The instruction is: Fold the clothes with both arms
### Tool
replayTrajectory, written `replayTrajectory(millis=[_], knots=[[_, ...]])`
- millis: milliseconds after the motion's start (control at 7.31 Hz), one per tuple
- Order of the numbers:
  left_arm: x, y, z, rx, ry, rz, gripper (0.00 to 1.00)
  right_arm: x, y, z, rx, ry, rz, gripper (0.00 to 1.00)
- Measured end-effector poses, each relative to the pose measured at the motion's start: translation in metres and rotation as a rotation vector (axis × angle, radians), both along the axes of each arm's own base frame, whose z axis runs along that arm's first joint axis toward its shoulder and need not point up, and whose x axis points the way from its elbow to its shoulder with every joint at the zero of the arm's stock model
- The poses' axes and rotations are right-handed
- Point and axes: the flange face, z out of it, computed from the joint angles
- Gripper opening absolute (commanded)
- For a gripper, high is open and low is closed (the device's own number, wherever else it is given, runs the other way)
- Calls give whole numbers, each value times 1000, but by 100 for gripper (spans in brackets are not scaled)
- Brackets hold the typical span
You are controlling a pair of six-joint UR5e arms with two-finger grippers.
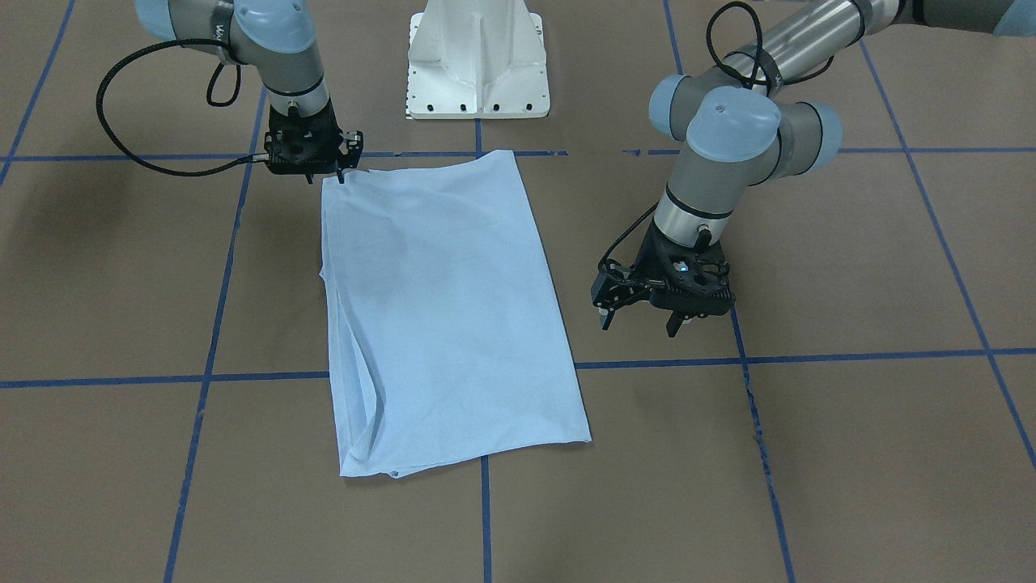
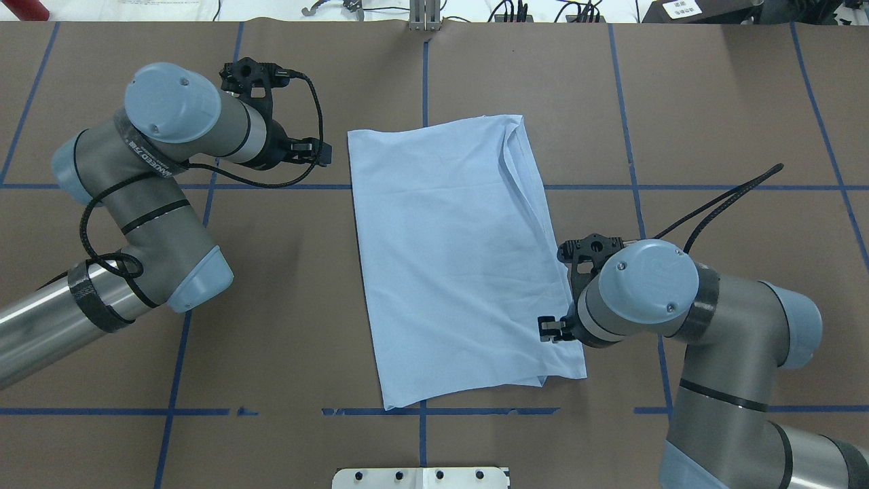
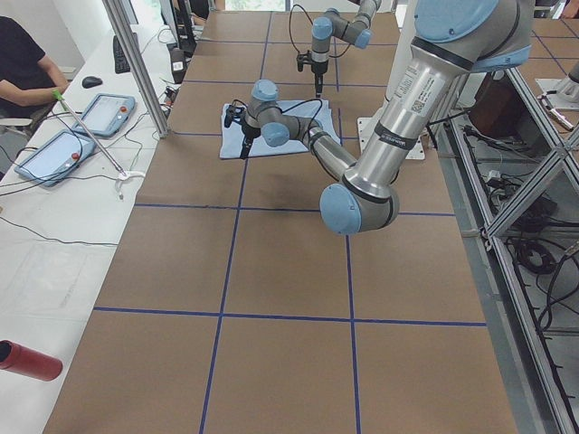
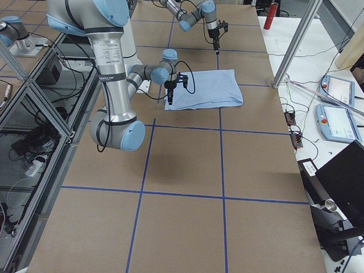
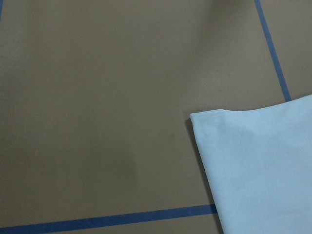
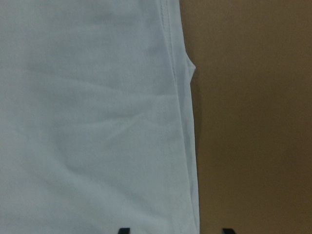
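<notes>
The clothes are one light blue T-shirt folded into a long rectangle in the middle of the brown table, plain side up, with layered edges along its right-arm side. My right gripper stands open at the shirt's base-end corner on the right-arm side. In the right wrist view its fingertips straddle the shirt's hemmed edge, one over cloth and one over table. My left gripper hangs open over bare table beside the shirt's other long edge, holding nothing. The left wrist view shows only a shirt corner.
The white pedestal base stands just behind the shirt. Blue tape lines grid the table. A side bench holds tablets with a person seated there. A red bottle lies on that bench.
</notes>
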Motion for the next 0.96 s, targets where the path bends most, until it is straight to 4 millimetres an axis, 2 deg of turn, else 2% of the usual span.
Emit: replayTrajectory(millis=[274,410,547,821,957], knots=[[0,3,-5,-8,20,19,99,-4,-39,-33,40,-42,42,100],[-1,4,-6,-6,25,22,99,-18,-67,-41,60,-39,53,100],[-1,5,-7,-3,26,25,99,-32,-104,-39,88,-26,56,100],[-2,5,-8,1,26,27,99,-45,-181,-17,157,17,42,100],[-2,4,-9,2,27,26,99,-54,-213,-13,177,46,24,100]])
